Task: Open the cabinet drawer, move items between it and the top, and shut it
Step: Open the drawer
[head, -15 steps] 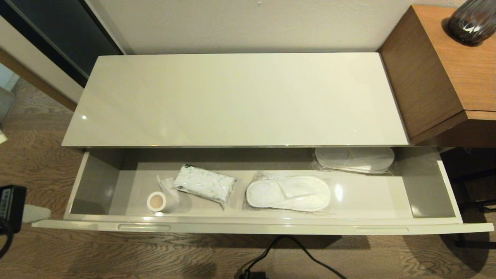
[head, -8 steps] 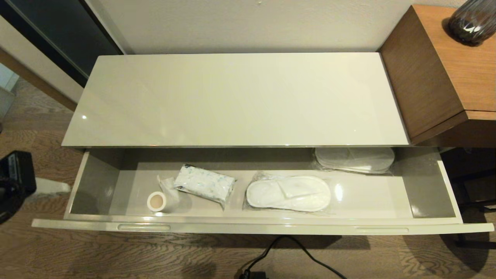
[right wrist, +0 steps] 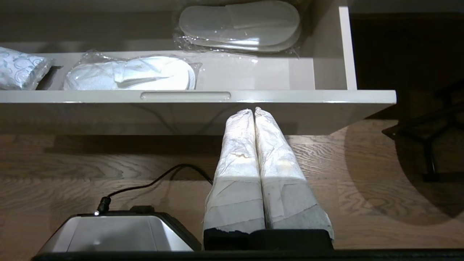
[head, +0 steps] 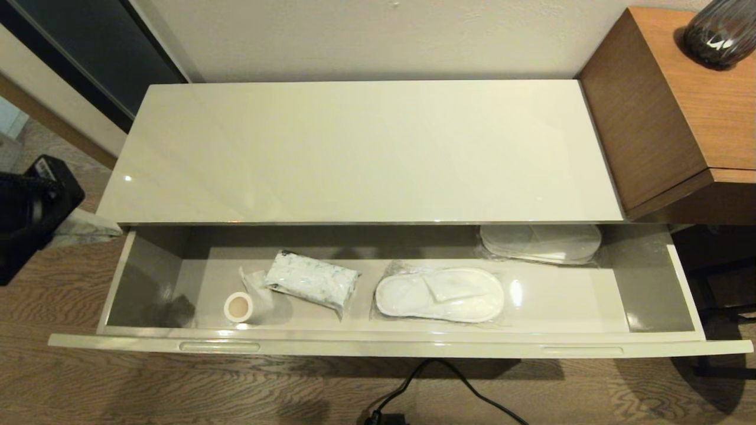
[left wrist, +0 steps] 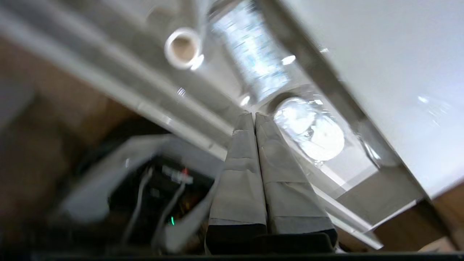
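Note:
The cabinet drawer (head: 378, 348) stands pulled out below the top (head: 354, 153), which is bare. On its grey floor lie a small tape roll (head: 238, 307), a patterned tissue pack (head: 311, 280), wrapped white slippers (head: 440, 294) and a second wrapped pair (head: 540, 242) at the back right. My left arm (head: 32, 209) is at the far left, outside the drawer's left end. The left gripper (left wrist: 253, 115) is shut and empty, pointing across the drawer toward the slippers (left wrist: 313, 130). My right gripper (right wrist: 253, 110) is shut and empty, low in front of the drawer's front panel (right wrist: 290, 96).
A brown wood-grain cabinet (head: 679, 118) with a dark vase (head: 717, 32) adjoins the top on the right. A black cable (head: 437, 383) runs over the wood floor before the drawer. The robot's base (right wrist: 116, 232) and a dark stand (right wrist: 427, 145) are near the right gripper.
The left arm has moved up along the left edge, from beside the drawer's front corner to level with the top's front corner, and its wrist has turned. The drawer's contents have not moved.

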